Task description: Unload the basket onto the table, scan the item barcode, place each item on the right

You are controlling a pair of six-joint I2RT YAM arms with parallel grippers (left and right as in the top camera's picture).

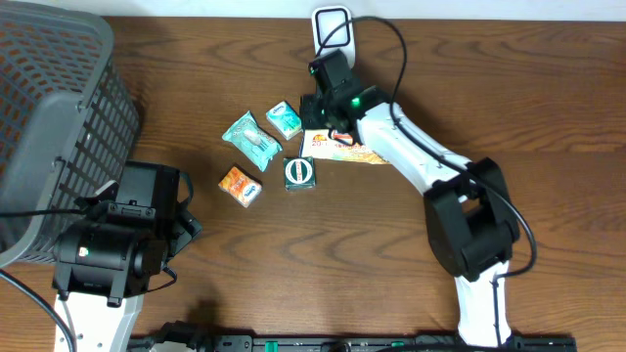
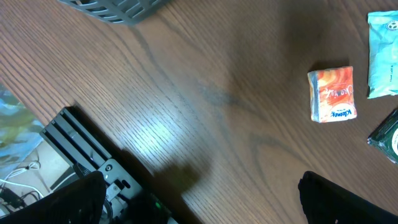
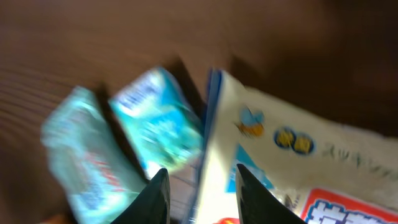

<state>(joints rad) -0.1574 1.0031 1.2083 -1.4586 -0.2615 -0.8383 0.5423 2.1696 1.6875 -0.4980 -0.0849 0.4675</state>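
A white and orange snack packet (image 1: 337,147) lies flat on the wooden table, below a white scanner (image 1: 333,29) at the far edge. My right gripper (image 1: 315,112) hovers over the packet's left end. In the right wrist view its fingers (image 3: 200,174) stand slightly apart, with the packet's (image 3: 298,143) left edge between them and a teal pack (image 3: 158,127) just to the left. The view is blurred. My left gripper (image 2: 199,205) is wide open over bare table near the front left, holding nothing.
Two teal packs (image 1: 252,135) (image 1: 285,119), an orange tissue pack (image 1: 240,186) and a green round-labelled box (image 1: 299,173) lie left of the packet. A grey basket (image 1: 49,117) fills the far left. The left wrist view shows the tissue pack (image 2: 333,93).
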